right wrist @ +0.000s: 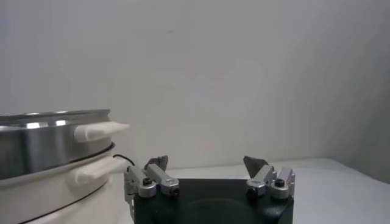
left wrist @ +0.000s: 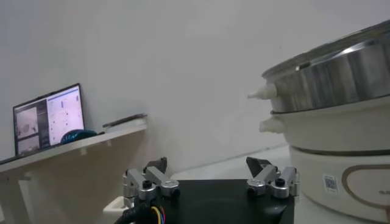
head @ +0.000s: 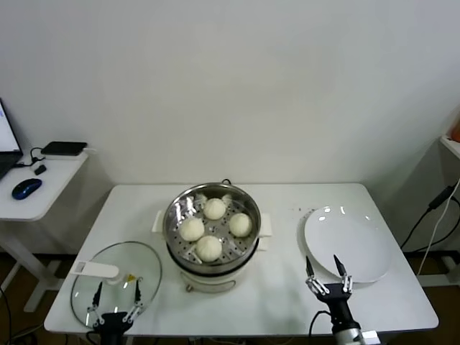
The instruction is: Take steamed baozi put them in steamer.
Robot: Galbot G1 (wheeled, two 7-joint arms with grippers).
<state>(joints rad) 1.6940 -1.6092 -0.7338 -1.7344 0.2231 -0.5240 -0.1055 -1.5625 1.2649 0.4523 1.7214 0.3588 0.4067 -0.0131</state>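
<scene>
Jaws wide apart on both sides, nothing between them: the right gripper point(head: 328, 275) sits low at the near edge of the white table point(head: 280, 302), its two dark fingertips pointing up and away toward the wall, right at the near rim of the flat white plate point(head: 352, 248). The left gripper point(head: 117, 294) mirrors it on the other side, fingers splayed, poised over the near edge of the glass lid point(head: 126, 269), which lies flat with its white handle point(head: 95, 269) pointing toward the left. Both arms come in from the bottom of the head view, wrists low and roughly level, and the wrist views confirm it, each looking straight across the tabletop. And there's the prize in the middle: the steamer point(head: 210, 226), a shiny steel basket sitting upright, open mouth facing up, on its white pot base point(head: 215, 277) with side handles poking out left and right. Inside, four steamed baozi point(head: 209, 248) sit in a diamond, one far, one near, one on each side, close together on the perforated floor. They're round, so no long axis to call. Off to the far left stands a side desk point(head: 39, 194) with a blue mouse point(head: 26, 188) and a laptop point(left wrist: 47, 119), well apart from the action.
</scene>
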